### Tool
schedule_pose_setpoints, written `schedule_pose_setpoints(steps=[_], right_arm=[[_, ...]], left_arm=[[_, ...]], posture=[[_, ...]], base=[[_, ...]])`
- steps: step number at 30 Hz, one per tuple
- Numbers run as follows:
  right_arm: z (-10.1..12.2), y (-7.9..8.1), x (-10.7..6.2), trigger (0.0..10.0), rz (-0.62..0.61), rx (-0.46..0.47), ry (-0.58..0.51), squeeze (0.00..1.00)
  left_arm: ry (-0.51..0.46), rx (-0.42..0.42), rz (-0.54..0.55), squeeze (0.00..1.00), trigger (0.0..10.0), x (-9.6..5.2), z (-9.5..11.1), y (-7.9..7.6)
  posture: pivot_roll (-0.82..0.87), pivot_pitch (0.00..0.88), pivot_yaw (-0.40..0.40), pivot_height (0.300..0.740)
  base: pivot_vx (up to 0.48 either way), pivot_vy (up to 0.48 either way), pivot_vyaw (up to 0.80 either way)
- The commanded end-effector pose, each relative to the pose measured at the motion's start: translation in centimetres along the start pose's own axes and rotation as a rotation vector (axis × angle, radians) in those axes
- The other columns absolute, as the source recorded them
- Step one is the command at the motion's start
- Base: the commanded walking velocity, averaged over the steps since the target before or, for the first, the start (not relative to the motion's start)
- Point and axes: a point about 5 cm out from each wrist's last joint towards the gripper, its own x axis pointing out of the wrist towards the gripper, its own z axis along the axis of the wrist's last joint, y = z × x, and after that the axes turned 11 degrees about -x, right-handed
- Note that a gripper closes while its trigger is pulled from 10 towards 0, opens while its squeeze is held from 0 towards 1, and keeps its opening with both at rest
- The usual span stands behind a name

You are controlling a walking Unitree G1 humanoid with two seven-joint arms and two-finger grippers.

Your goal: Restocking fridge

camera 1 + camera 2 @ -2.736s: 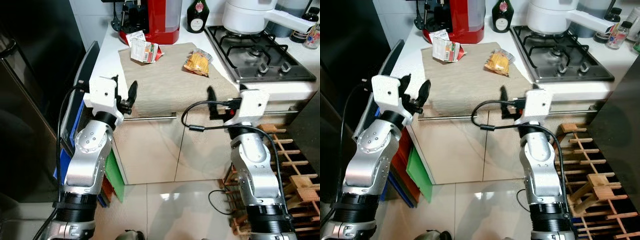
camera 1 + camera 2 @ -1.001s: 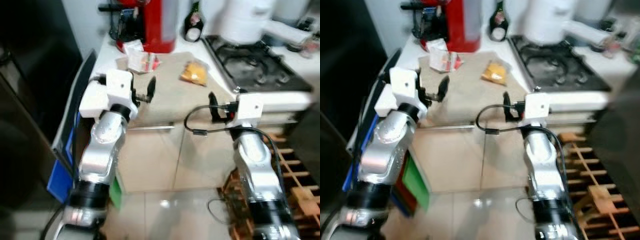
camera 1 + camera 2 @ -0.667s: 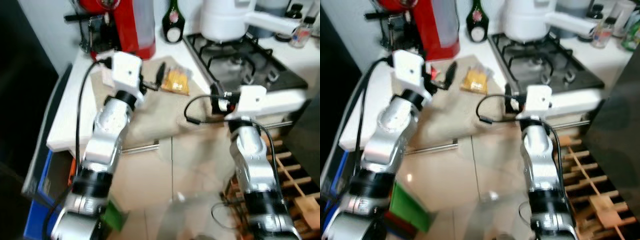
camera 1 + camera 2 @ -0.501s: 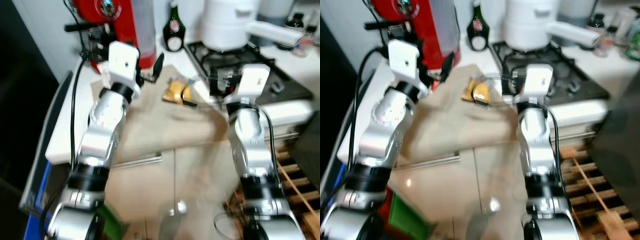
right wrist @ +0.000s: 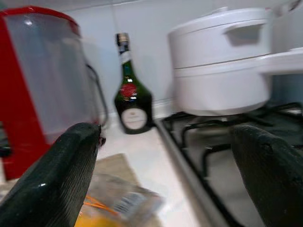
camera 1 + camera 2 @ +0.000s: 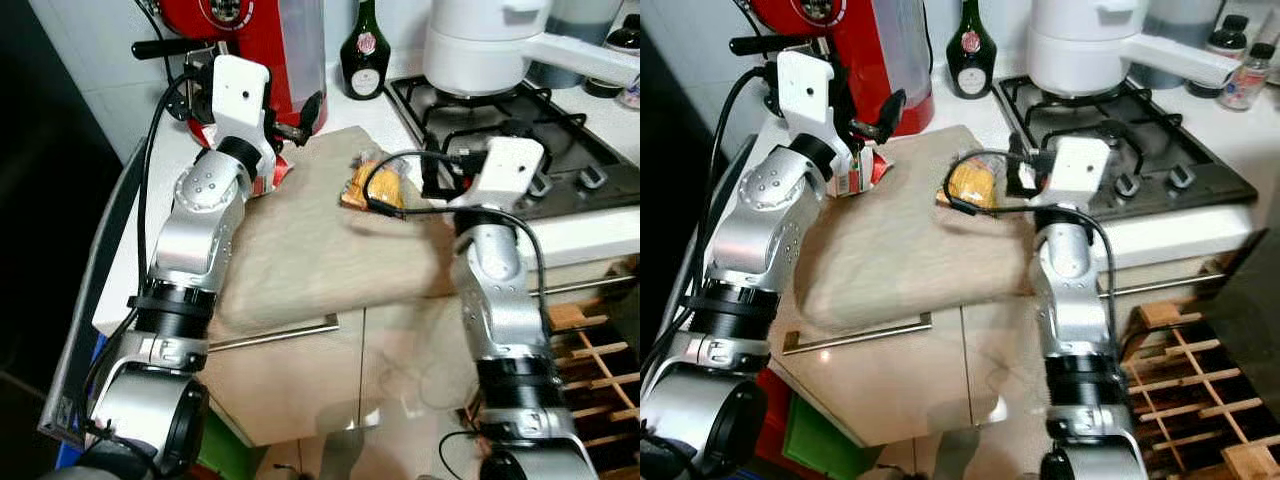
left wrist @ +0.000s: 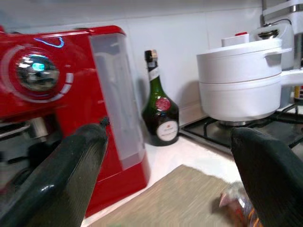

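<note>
On the white desk (image 6: 150,215) before me, reading from left to right: a red coffee machine (image 6: 255,45) stands at the back left, and my left pincer (image 6: 290,115) is raised just in front of it, fingers spread wide and holding nothing. Directly below that pincer a small red-and-white carton (image 6: 855,172) lies on the far left corner of a beige cloth (image 6: 320,240) that covers the middle of the desk and hangs over its front edge. Behind the cloth, against the wall, stands a dark green bottle (image 6: 365,50). Near the cloth's right side lies an orange snack packet (image 6: 972,182) in clear wrap; my right pincer (image 6: 1028,178) is held just beside it, fingers likewise spread wide and empty, as the right wrist view shows with the packet low between them. Farther right is a gas hob (image 6: 520,130), with a white pot (image 6: 490,45) on its rear burner. Below the desk edge runs a metal cabinet handle (image 6: 275,335), and a wooden rack (image 6: 590,360) sits on the floor at lower right.
</note>
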Motion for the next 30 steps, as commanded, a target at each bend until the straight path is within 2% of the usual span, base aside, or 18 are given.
schedule_pose_setpoints(steps=[1, 2, 4, 7, 9, 10, 11, 13, 15, 17, 22, 25, 30], right_arm=[[0.1, 0.3, 0.8, 10.0, 0.004, 0.036, 0.036, 0.0], [0.1, 0.3, 0.8, 10.0, 0.004, 0.036, 0.036, 0.0], [0.3, 0.6, 1.4, 10.0, 0.02, 0.04, 0.058, 0.0], [0.3, 0.9, 2.8, 10.0, 0.018, 0.011, 0.129, 0.0], [0.3, 0.9, 2.8, 10.0, 0.018, 0.011, 0.129, 0.0], [0.2, 1.0, 3.3, 10.0, 0.019, 0.012, 0.155, 0.0], [0.0, 1.1, 3.6, 10.0, 0.033, -0.008, 0.199, 0.0], [-0.5, 1.7, 4.3, 10.0, 0.075, -0.013, 0.28, 0.0], [-0.6, 2.1, 4.9, 10.0, 0.103, -0.007, 0.339, 0.0], [-0.7, 2.3, 5.3, 10.0, 0.119, -0.001, 0.372, 0.0], [-0.7, 2.4, 5.9, 10.0, 0.121, 0.004, 0.405, 0.0], [-0.5, 3.1, 6.3, 10.0, 0.131, 0.028, 0.423, 0.0], [-1.3, 2.7, 6.2, 10.0, 0.069, 0.066, 0.481, 0.0]], left_arm=[[-0.009, 0.056, 0.031, 0.0, 10.0, -0.8, 0.3, 1.1], [-0.009, 0.056, 0.031, 0.0, 10.0, -0.8, 0.3, 1.1], [0.003, 0.093, 0.037, 0.0, 10.0, -1.9, 0.2, 1.8], [0.068, 0.068, 0.091, 0.0, 10.0, -3.9, -0.2, 4.0], [0.068, 0.068, 0.091, 0.0, 10.0, -3.9, -0.2, 4.0], [0.097, 0.054, 0.101, 0.0, 10.0, -4.6, -0.3, 4.5], [0.165, 0.035, 0.088, 0.0, 10.0, -5.3, -0.8, 4.6], [0.323, 0.037, 0.036, 0.0, 10.0, -6.9, -2.1, 4.4], [0.376, 0.017, -0.005, 0.0, 10.0, -7.9, -2.3, 3.5], [0.367, 0.01, -0.021, 0.0, 10.0, -8.2, -2.0, 2.8], [0.361, -0.014, -0.017, 0.0, 10.0, -8.7, -1.8, 2.2], [0.377, -0.019, -0.021, 0.0, 10.0, -9.2, -1.8, 2.0], [0.402, -0.026, -0.009, 0.0, 10.0, -9.9, -1.8, 1.9]], posture=[[-0.01, 0.0, 0.1, 0.74], [-0.01, 0.0, 0.1, 0.74], [0.02, 0.0, 0.075, 0.74], [0.07, 0.0, 0.047, 0.74], [0.07, 0.0, 0.047, 0.74], [0.09, 0.0, 0.041, 0.74], [0.11, 0.0, 0.027, 0.74], [0.12, 0.0, 0.019, 0.74], [0.15, 0.0, -0.008, 0.74], [0.15, 0.0, -0.018, 0.74], [0.16, 0.0, -0.035, 0.74], [0.16, 0.0, -0.045, 0.74], [0.17, 0.0, -0.067, 0.74]], base=[[0.0, 0.0, 0.0], [0.0, 0.0, 0.0], [0.0, 0.0, 0.0], [0.0, 0.0, 0.0], [0.0, 0.0, 0.0], [0.0, 0.0, 0.0], [0.0, 0.0, 0.0], [0.0, 0.0, 0.0], [0.0, 0.0, 0.0], [0.0, 0.0, 0.0], [0.0, 0.0, 0.0], [0.0, 0.0, 0.0], [0.0, 0.0, 0.0]])
